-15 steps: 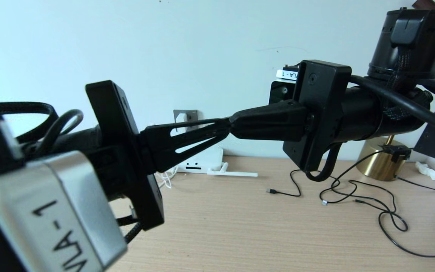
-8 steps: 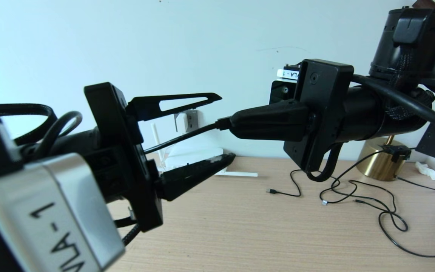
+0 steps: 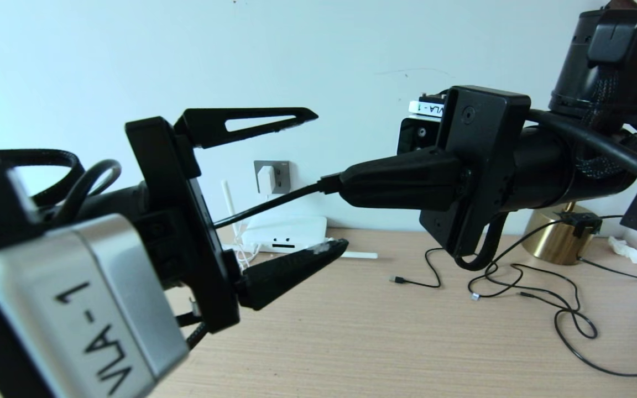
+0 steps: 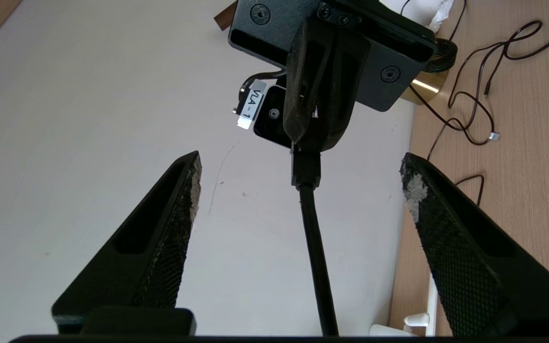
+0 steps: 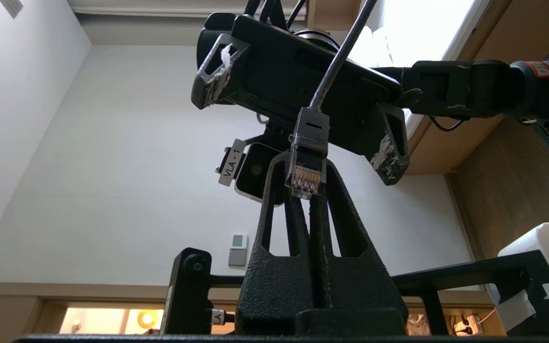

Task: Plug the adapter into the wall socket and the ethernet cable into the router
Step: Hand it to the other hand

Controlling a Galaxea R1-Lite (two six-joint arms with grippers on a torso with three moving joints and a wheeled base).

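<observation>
Left hand [image 3: 324, 179] has spread wide, releasing ethernet cable [image 3: 266, 205]; right hand [image 5: 310, 190] pinches its connector alone, above the tabletop [image 3: 351, 331]. Risk: shallow fingertip grip lets connector twist, missing router [image 3: 285, 232].

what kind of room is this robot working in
Probably a home or office desk corner: a wooden desk against a plain wall, a wall socket with an adapter plugged in, a router.

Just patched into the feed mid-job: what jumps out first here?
The two grippers meet nose to nose above the desk: the right gripper pinches the ethernet cable at its clip connector, while the left gripper stands wide open around the cable. Behind them, the adapter sits in the wall socket, above the router.
</observation>
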